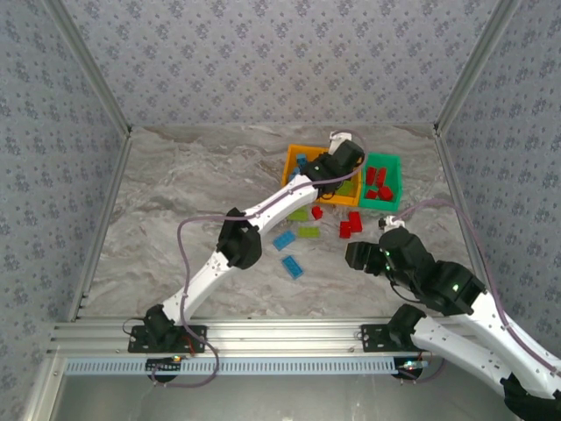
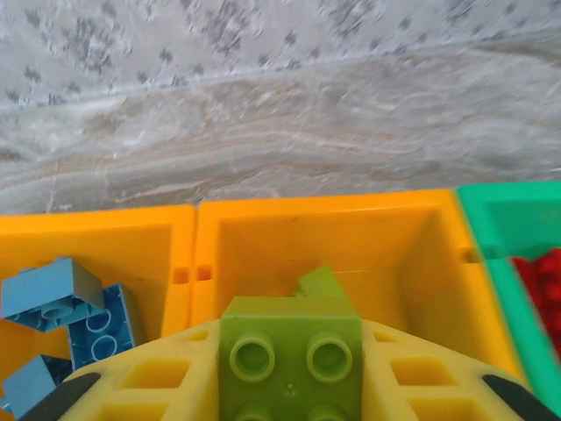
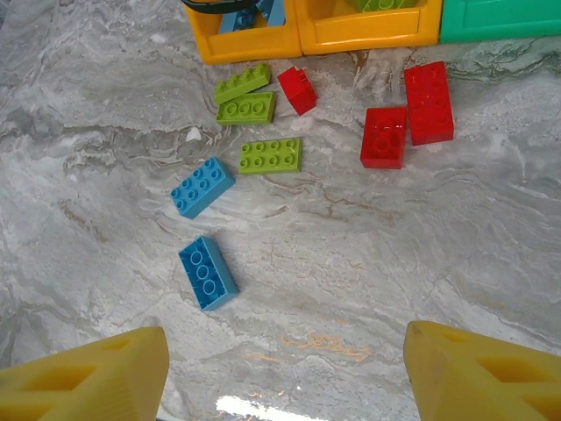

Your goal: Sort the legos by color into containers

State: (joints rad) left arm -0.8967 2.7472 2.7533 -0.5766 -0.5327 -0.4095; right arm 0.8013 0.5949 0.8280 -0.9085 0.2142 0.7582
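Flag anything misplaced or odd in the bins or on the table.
Nothing misplaced in the bins: blue bricks lie in the left orange bin, red ones in the green bin. One loose red brick looks tipped on the table.

Bright, even light, soft shadows (blurry red legos (image 2: 542, 294) at frame edge)

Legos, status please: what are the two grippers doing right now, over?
Left gripper shut on green brick above middle orange bin. Right gripper open, empty, over table. Eight bricks loose on table. Nothing blocking the bin.
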